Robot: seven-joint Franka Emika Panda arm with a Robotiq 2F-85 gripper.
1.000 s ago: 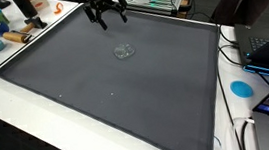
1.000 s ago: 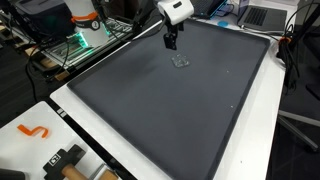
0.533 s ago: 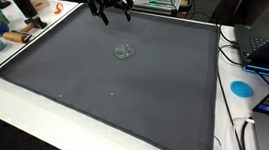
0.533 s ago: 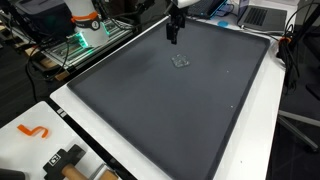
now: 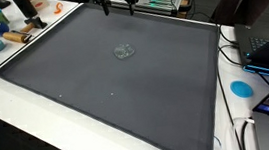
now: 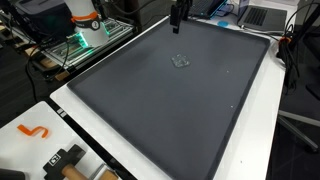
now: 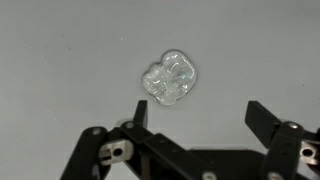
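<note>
Small clear lump (image 7: 170, 80) on the grey mat (image 5: 97, 99), toward its far middle, well apart from the gripper (image 5: 118, 4) hanging over the far edge, jaws wide apart and empty, lump's long axis seemingly slanting near-left to far-right in the wrist view.
</note>
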